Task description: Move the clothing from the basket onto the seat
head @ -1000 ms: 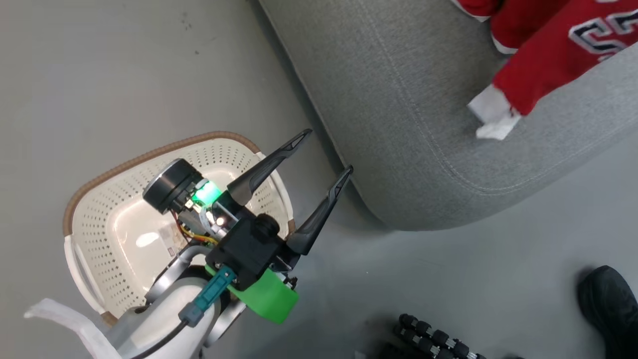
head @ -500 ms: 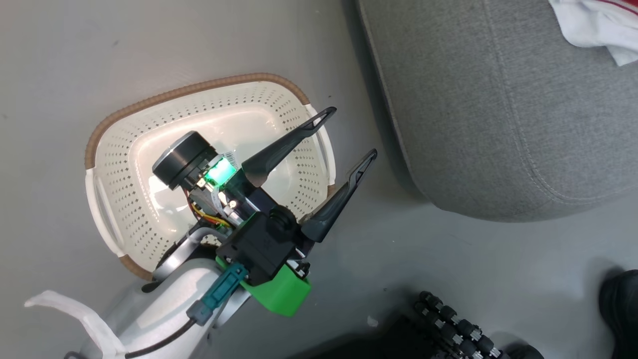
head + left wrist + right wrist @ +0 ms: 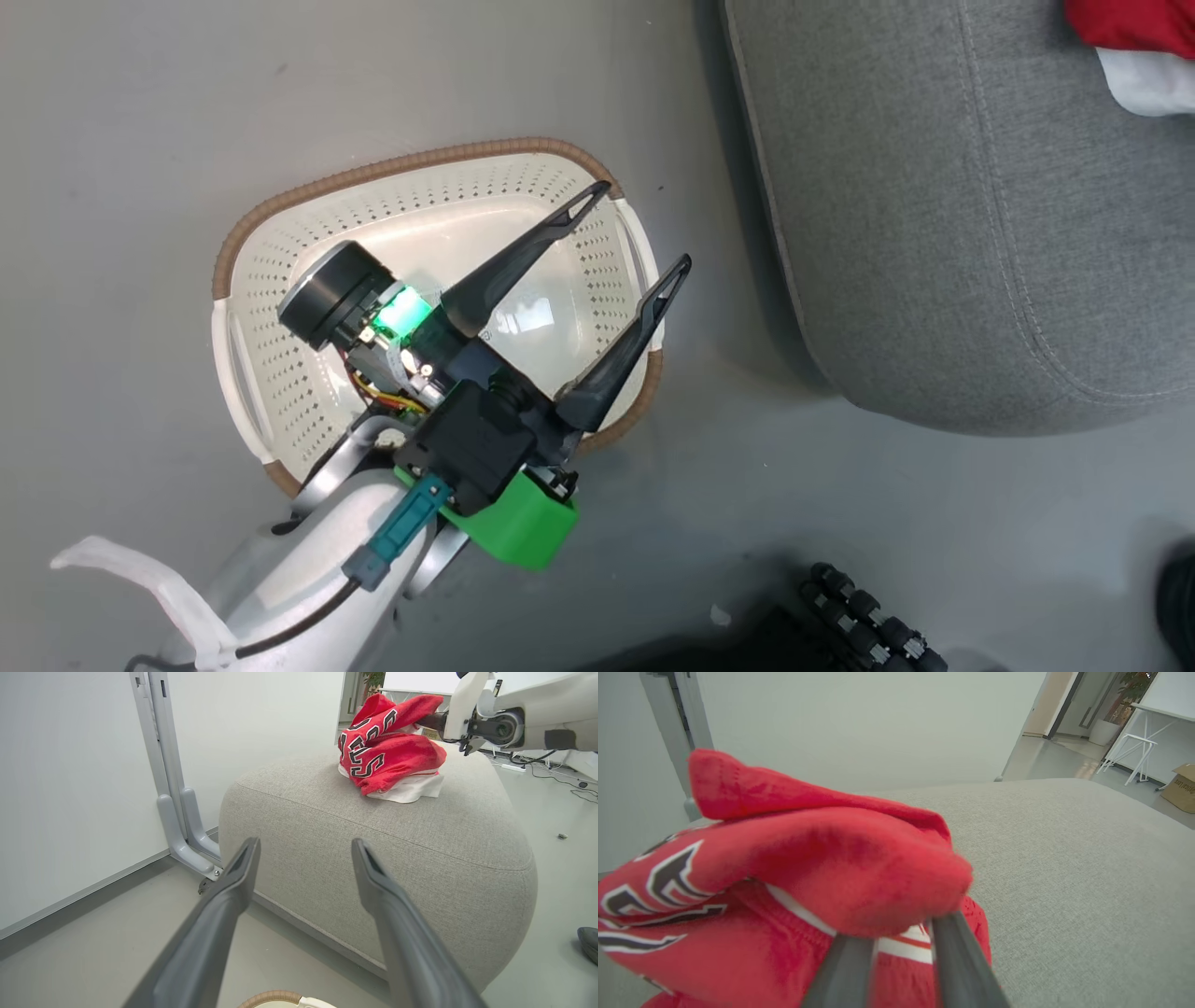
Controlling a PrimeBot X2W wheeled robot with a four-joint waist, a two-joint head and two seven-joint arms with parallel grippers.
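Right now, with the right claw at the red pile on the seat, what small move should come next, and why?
Probably open the right claw wide and draw it back. The clothing lies heaped on the seat, a fold bunched at the claw's narrow tips, and the basket looks empty, so letting go seems all that remains.

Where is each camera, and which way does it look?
Head view: on the robot's head, looking down at the cream perforated plastic basket; open left jaws show.
Left wrist view: on the left wrist, looking along the left jaws at the grey fabric seat.
Right wrist view: on the right wrist, close to the soft red lettered clothing; right jaws' tips reach it.
Shared: both wrist views see clothing on seat.
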